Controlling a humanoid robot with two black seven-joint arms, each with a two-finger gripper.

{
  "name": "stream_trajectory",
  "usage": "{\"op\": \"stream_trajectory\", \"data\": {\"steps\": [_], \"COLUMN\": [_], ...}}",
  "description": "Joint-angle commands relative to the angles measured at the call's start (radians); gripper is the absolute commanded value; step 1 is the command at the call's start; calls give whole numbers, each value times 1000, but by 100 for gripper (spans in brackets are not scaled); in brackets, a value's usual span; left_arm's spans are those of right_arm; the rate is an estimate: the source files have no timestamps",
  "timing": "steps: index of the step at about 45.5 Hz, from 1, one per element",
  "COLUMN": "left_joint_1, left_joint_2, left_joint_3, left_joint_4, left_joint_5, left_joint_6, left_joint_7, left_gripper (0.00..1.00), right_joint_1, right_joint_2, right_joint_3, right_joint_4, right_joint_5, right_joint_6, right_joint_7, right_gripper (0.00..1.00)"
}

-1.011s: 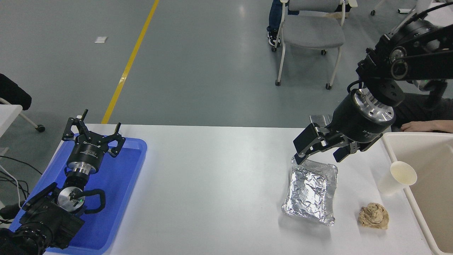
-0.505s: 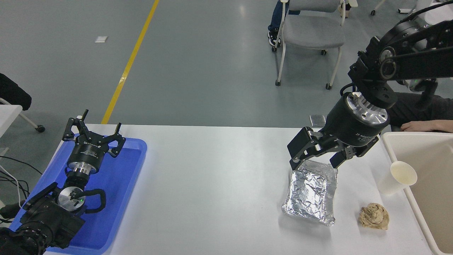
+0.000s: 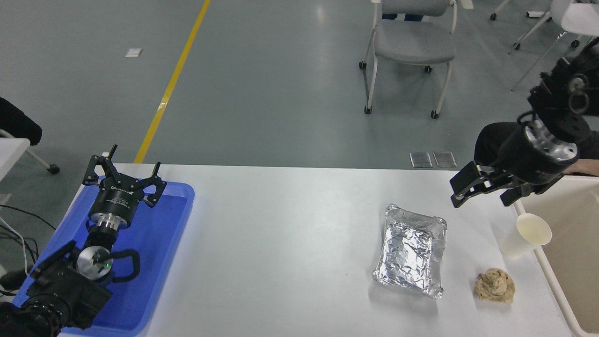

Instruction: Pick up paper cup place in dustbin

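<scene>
- The right gripper (image 3: 482, 196) has swung from above the crinkled silver foil tray (image 3: 412, 250) toward the frame's right edge and now hovers just up-left of the small white tapered paper cup (image 3: 524, 236); its fingers are spread wide and hold nothing.
- The paper cup stands on the white table (image 3: 290, 243) at right, against the rim of the large cream-beige plastic dustbin (image 3: 568, 243), so the drop should be short.
- Room is tight: the bin's rim is beside the cup and a crumpled brown paper ball (image 3: 494, 285) lies below it.
- The left gripper (image 3: 122, 180) sits parked over the blue plastic tray (image 3: 154, 262), fingers spread.
</scene>
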Motion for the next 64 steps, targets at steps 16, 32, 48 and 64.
{"op": "stream_trajectory", "data": {"steps": [16,32,48,64], "left_joint_1": [0,2,2,2], "left_joint_2": [2,2,3,3], "left_joint_3": [-1,-1,-1,-1], "left_joint_4": [0,3,3,0], "left_joint_5": [-1,-1,-1,-1], "left_joint_6": [0,0,0,0], "left_joint_7": [-1,-1,-1,-1], "left_gripper": [100,100,100,100], "right_joint_1": [-456,-664,-766,-857], "right_joint_2": [-118,-86,-46,3], "right_joint_3": [169,191,240,309], "right_joint_4": [-223,-386,-505,-588], "right_joint_5": [-218,-219,-219,-219], "right_joint_6": [-347,-528,-563,-577], "right_joint_7": [-1,2,7,5], "right_gripper": [100,100,100,100]}}
